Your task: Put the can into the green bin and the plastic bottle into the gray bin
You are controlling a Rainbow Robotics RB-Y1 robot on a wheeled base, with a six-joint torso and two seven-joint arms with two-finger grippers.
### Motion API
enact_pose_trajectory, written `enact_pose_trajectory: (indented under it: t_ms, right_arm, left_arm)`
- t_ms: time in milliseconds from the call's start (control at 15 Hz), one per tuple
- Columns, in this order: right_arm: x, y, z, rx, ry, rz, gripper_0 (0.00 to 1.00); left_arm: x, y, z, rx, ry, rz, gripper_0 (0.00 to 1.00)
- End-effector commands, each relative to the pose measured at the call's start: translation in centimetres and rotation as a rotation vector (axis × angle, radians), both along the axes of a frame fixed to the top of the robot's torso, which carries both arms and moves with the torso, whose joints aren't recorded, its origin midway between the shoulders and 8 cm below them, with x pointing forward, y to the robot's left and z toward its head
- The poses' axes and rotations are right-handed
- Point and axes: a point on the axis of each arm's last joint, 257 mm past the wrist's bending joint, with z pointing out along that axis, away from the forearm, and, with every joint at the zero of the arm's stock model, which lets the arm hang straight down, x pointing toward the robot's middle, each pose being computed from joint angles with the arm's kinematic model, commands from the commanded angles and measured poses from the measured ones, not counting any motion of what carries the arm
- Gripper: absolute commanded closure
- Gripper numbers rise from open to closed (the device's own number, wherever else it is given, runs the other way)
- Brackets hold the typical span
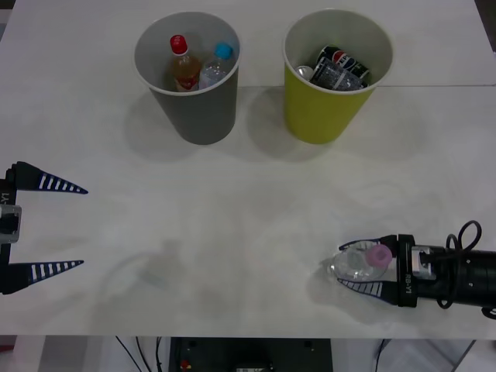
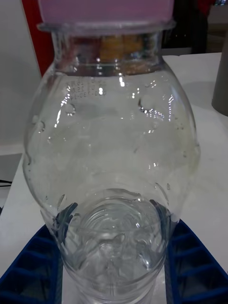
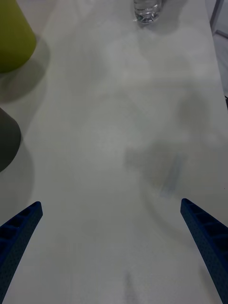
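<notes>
The plastic bottle [image 1: 355,263], clear with a pink cap, stands near the table's front right edge. My right gripper [image 1: 342,266] reaches in from the right and is closing on it, one blue finger on each side. In the right wrist view the plastic bottle [image 2: 111,142] sits close up, with the fingers [image 2: 42,256] at its lower sides. The gray bin [image 1: 194,108] stands at the back left and the green bin [image 1: 322,112] to its right, with dark cans [image 1: 341,66] lying inside it. My left gripper [image 1: 83,227] waits open at the left edge.
Inside the gray bin are a red-capped bottle of orange liquid [image 1: 183,66] and a clear bottle with a light blue cap [image 1: 218,66]. The left wrist view shows the green bin [image 3: 12,38], the gray bin [image 3: 7,137] and bare white table [image 3: 118,142] between the arms.
</notes>
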Motion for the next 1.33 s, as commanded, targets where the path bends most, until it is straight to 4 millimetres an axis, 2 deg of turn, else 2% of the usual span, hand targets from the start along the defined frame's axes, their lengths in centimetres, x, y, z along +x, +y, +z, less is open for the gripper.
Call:
enact_pose_trajectory:
  t_ms: [67,333,600,867,1000,1333]
  right_arm:
    - [-0.1,0.0,0.0,0.003,0.008,0.001,1.00]
    - [0.0,0.3,1.0,0.029,0.024,0.001,1.00]
    - [0.4,0.7,2.9,0.021,0.102,-0.002,1.00]
    - [1.8,1.2,4.5,-0.035,0.178,-0.061,1.00]
    - [2.7,1.9,6.0,-0.061,0.209,-0.117,1.00]
    - [3.1,4.6,9.8,-0.079,0.308,-0.209,1.00]
  left_arm:
    - [0.0,0.0,0.0,0.000,0.000,0.000,0.00]
    - [0.0,0.0,0.0,0.000,0.000,0.000,0.00]
    - [0.0,0.0,0.0,0.000,0.000,0.000,0.00]
    - [0.0,0.0,0.0,0.000,0.000,0.000,0.00]
    - [0.0,0.0,0.0,0.000,0.000,0.000,0.00]
    - [0.0,0.0,0.0,0.000,0.000,0.000,0.00]
